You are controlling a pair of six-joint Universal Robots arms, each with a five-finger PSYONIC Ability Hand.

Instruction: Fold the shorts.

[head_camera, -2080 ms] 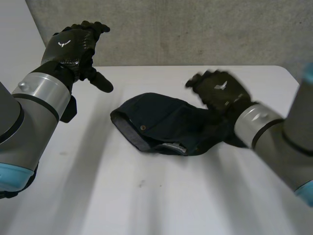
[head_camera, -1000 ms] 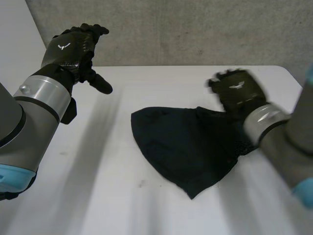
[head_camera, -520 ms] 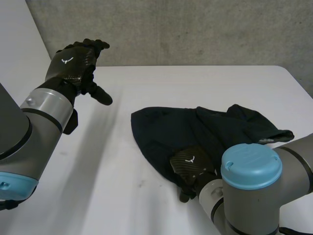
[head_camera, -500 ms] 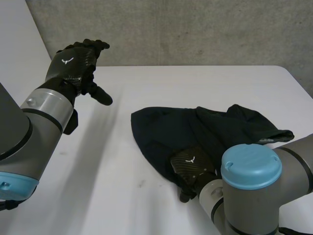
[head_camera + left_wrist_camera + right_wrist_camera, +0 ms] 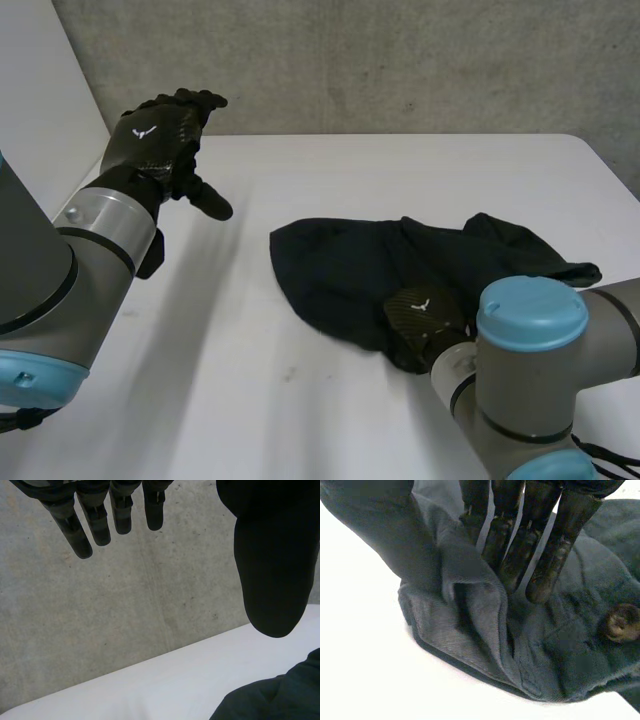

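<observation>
Dark navy shorts (image 5: 345,265) lie crumpled on the white table (image 5: 250,400), right of the middle. My right hand (image 5: 418,318) rests on their near edge. In the right wrist view its fingers (image 5: 545,555) press down on the cloth, and a fold of the shorts (image 5: 470,620) is pinched between them and the thumb. A button (image 5: 620,622) shows beside the fingertips. My left hand (image 5: 150,140) hovers above the table's far left, open, with fingers (image 5: 100,520) straight and apart from the shorts (image 5: 285,700).
A concrete wall (image 5: 400,60) stands behind the table's far edge. My right arm, with its light-blue cap (image 5: 530,315), hangs over the table's near right part. Bare table surface lies left of the shorts and in front of them.
My right hand swung from the shorts' far side to their near edge, then closed on a fold there. The near tip of the shorts has drawn back. The left hand barely moved.
</observation>
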